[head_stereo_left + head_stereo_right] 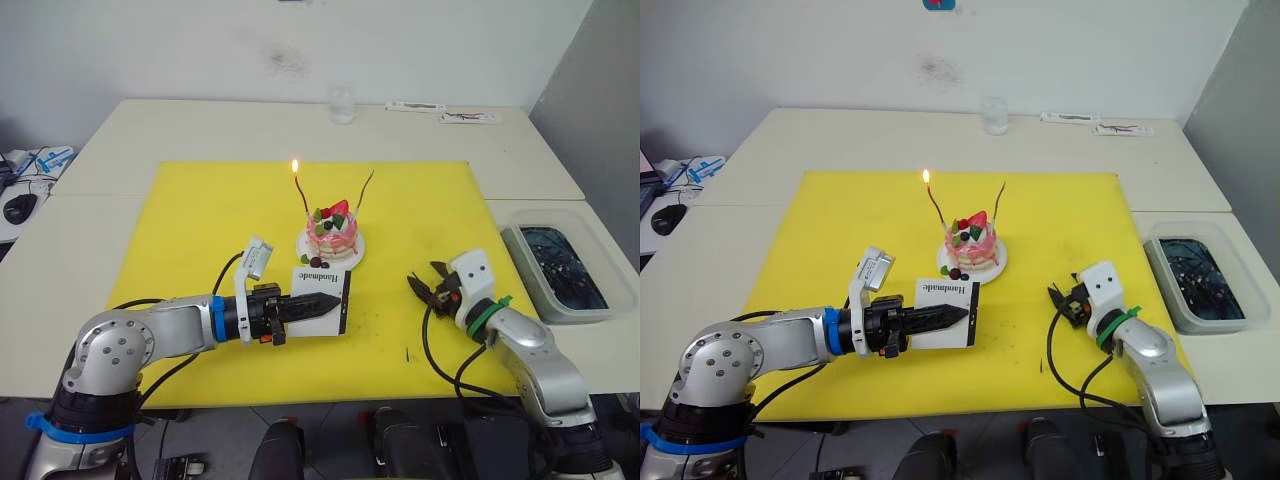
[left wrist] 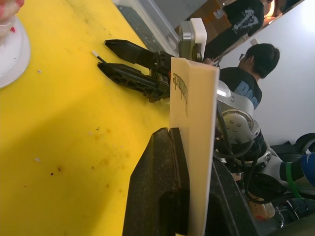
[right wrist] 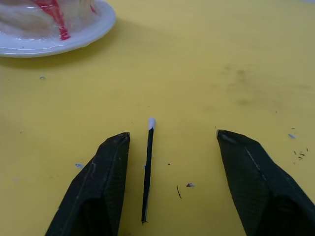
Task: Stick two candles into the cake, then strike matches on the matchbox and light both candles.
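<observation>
Two thin wavy candles stood in the small round pink-and-white cake (image 1: 331, 236), which sat on its small white plate (image 1: 354, 254) near the middle of the yellow mat (image 1: 200, 230). The reddish candle (image 1: 301, 193) on the robot's left carried a small flame at its tip; the golden-brown candle (image 1: 365, 189) on the right showed no flame.

Just in front of the plate, the left gripper (image 1: 318, 305) was clenched on the flat white rectangular matchbox (image 1: 322, 299) printed "Handmade", holding it on edge, with its black fingers (image 2: 162, 187) pressed against both faces.

To the right and well apart from the cake, the right gripper (image 3: 172, 142) hung low over the mat with its fingers spread wide, grasping nothing. One short dark match (image 3: 147, 167) with a white tip lay flat on the mat between those fingers, close beside one of them and touching neither.

A grey tray (image 1: 528, 255) of dark water sat on the table off the mat's right edge.
</observation>
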### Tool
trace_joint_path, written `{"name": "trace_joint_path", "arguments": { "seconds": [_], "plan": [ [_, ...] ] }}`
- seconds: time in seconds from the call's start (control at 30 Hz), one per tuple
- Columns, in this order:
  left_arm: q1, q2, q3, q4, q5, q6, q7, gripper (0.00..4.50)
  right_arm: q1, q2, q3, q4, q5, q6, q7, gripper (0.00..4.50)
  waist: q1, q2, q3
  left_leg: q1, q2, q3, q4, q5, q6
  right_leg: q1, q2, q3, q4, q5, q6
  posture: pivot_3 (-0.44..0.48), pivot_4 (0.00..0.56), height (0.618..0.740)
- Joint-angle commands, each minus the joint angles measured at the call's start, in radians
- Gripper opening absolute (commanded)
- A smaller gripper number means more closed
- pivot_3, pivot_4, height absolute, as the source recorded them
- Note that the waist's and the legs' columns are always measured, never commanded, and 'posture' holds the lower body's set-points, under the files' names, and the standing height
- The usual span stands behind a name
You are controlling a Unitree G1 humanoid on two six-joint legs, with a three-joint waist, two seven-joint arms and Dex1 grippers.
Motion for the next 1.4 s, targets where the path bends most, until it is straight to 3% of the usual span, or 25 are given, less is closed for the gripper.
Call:
{"name": "trace_joint_path", "arguments": {
  "seconds": [0.03, 0.23, 0.27, 0.37, 0.53, 0.97, 1.4],
  "plan": [
    [-0.012, 0.009, 0.021, -0.015, -0.016, 0.000, -0.010, 0.00, 0.004, 0.011, -0.006, 0.005, 0.003, -0.036, -0.003, 2.76, 0.000, 0.000, 0.000, 0.000, 0.000, 0.000, 0.000, 0.000, 0.000, 0.000, 0.000, 0.000, 0.000, 0.000, 0.000, 0.000, 0.150, 0.740],
    [-0.013, 0.009, 0.022, -0.014, -0.016, 0.000, -0.009, 0.00, 0.002, 0.022, -0.006, 0.027, 0.006, -0.040, -0.009, 2.76, 0.000, 0.000, 0.000, 0.000, 0.000, 0.000, 0.000, 0.000, 0.000, 0.000, 0.000, 0.000, 0.000, 0.000, 0.000, 0.000, 0.150, 0.740],
    [-0.014, 0.009, 0.022, -0.014, -0.016, 0.000, -0.008, 0.00, 0.002, 0.024, -0.006, 0.029, 0.006, -0.039, -0.012, 2.60, 0.000, 0.000, 0.000, 0.000, 0.000, 0.000, 0.000, 0.000, 0.000, 0.000, 0.000, 0.000, 0.000, 0.000, 0.000, 0.000, 0.150, 0.740],
    [-0.014, 0.008, 0.021, -0.014, -0.017, 0.000, -0.007, 0.00, -0.001, 0.023, -0.001, 0.033, -0.001, -0.035, -0.013, 1.88, 0.000, 0.000, 0.000, 0.000, 0.000, 0.000, 0.001, 0.000, 0.000, 0.000, 0.000, 0.000, 0.000, 0.000, 0.000, 0.000, 0.150, 0.740],
    [-0.015, 0.006, 0.020, -0.013, -0.016, 0.000, -0.005, 0.00, -0.001, 0.020, 0.007, 0.029, -0.006, -0.028, -0.011, 0.05, 0.000, 0.000, 0.000, 0.000, 0.000, 0.000, 0.001, 0.000, 0.000, 0.001, 0.000, 0.000, 0.000, 0.000, 0.001, 0.000, 0.150, 0.740],
    [-0.019, -0.009, 0.018, 0.001, -0.014, -0.007, 0.007, 0.00, -0.015, -0.039, -0.005, -0.083, 0.045, 0.022, 0.057, 0.02, 0.001, 0.000, 0.000, 0.000, 0.000, 0.000, 0.001, 0.000, 0.000, 0.000, 0.000, 0.000, 0.000, 0.000, 0.000, 0.000, 0.150, 0.740],
    [-0.105, -0.104, -0.004, 0.098, 0.059, -0.017, 0.030, 0.00, -0.109, -0.281, 0.015, -0.462, 0.227, 0.176, 0.288, 0.02, 0.004, 0.000, 0.000, 0.000, 0.000, -0.001, 0.001, 0.000, 0.000, 0.001, 0.000, -0.001, 0.000, 0.000, 0.001, 0.000, 0.150, 0.740]
  ]
}}
